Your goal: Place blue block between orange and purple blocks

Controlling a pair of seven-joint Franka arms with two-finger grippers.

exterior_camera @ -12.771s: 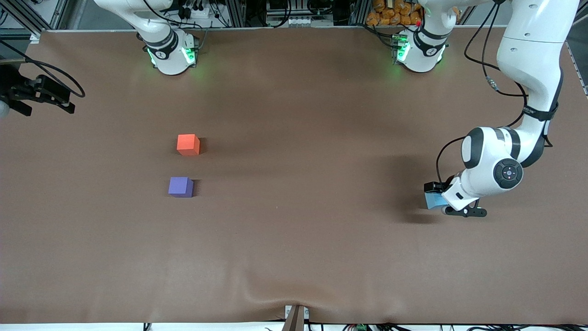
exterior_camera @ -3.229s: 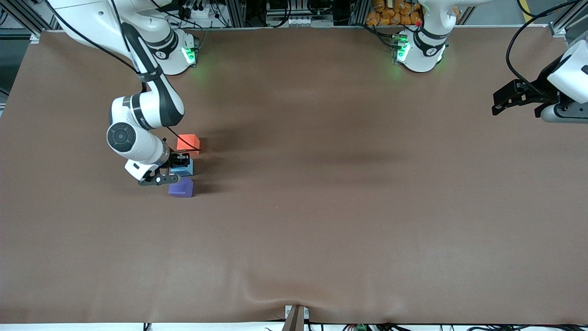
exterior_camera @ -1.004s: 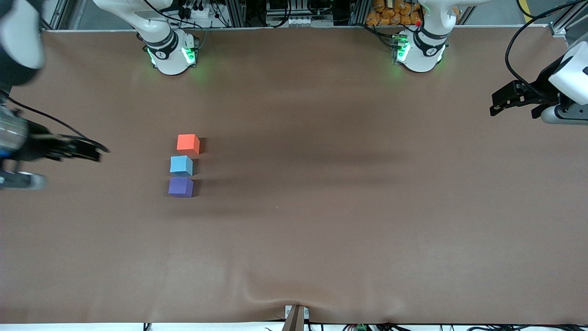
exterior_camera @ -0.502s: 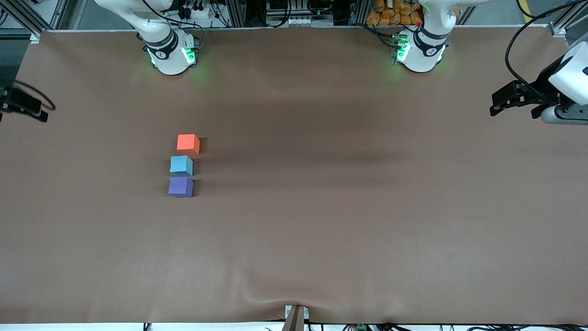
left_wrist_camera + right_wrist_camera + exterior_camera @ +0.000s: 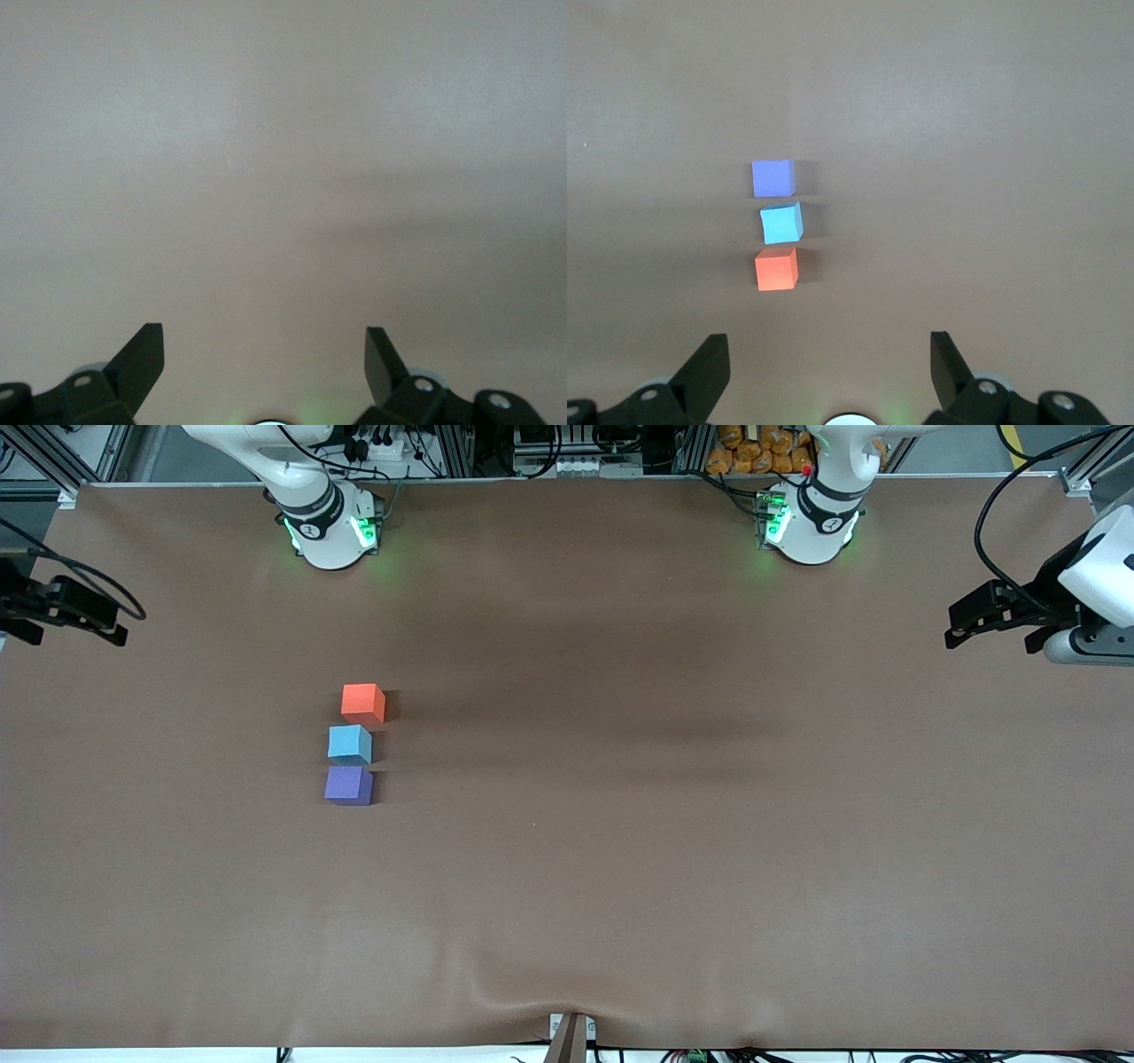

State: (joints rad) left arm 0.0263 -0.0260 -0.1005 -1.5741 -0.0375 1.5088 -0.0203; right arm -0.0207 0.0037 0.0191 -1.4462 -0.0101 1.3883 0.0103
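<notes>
The blue block (image 5: 350,744) sits on the brown table in a line between the orange block (image 5: 363,703) and the purple block (image 5: 348,786), orange farthest from the front camera and purple nearest. The right wrist view shows the same row: purple block (image 5: 772,178), blue block (image 5: 781,222), orange block (image 5: 777,268). My right gripper (image 5: 111,634) is open and empty, raised at the right arm's end of the table; it also shows in its wrist view (image 5: 828,350). My left gripper (image 5: 957,636) is open and empty, waiting at the left arm's end; its wrist view (image 5: 264,341) shows only bare table.
The two arm bases (image 5: 330,530) (image 5: 806,524) stand along the table's edge farthest from the front camera. The brown table cover (image 5: 620,824) has a wrinkle at the edge nearest the front camera.
The right arm has swung away from the blocks, up toward its end of the table, and has settled there. The blue block and the left arm have moved; the orange and purple blocks have not.
</notes>
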